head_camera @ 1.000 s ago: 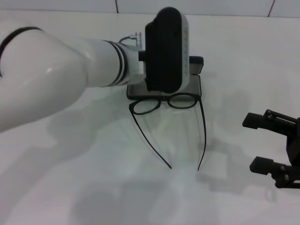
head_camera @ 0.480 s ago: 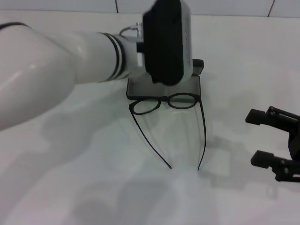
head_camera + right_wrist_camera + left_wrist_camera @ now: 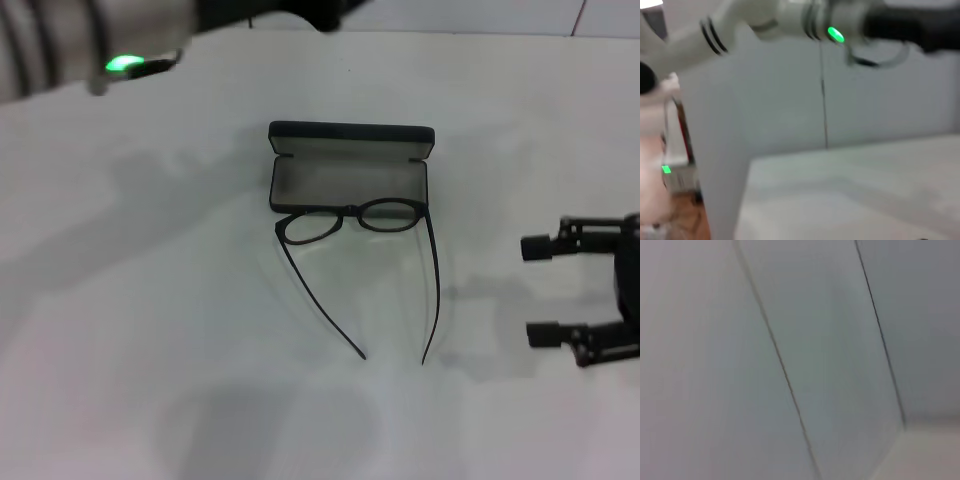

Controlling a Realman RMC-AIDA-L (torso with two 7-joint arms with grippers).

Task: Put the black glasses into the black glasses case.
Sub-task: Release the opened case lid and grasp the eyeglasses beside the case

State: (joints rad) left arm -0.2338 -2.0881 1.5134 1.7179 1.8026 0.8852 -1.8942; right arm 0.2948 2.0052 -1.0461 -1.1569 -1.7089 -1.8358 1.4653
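My right gripper (image 3: 532,288) hangs well above the table (image 3: 180,330) with its two fingers (image 3: 545,334) spread wide apart and nothing between them. The fingertips point toward the black glasses (image 3: 352,222), which lie well apart from them, off to the gripper's left across bare tabletop. The closest part to my fingers is the tip of the nearer temple arm; both temples run long and open toward me, and the two lenses are at the far end. The front of the frame rests on the front edge of the black glasses case (image 3: 350,165), one lens overlapping its rim and the other just off its corner. The case stands open beyond the glasses, lid raised at the back, pale lining showing, nothing inside it.

My left arm (image 3: 90,40) is lifted high at the far left corner, a green light glowing on it; its gripper is out of sight, so I cannot tell how its fingers stand. Its wrist camera shows only a tiled wall (image 3: 830,340).
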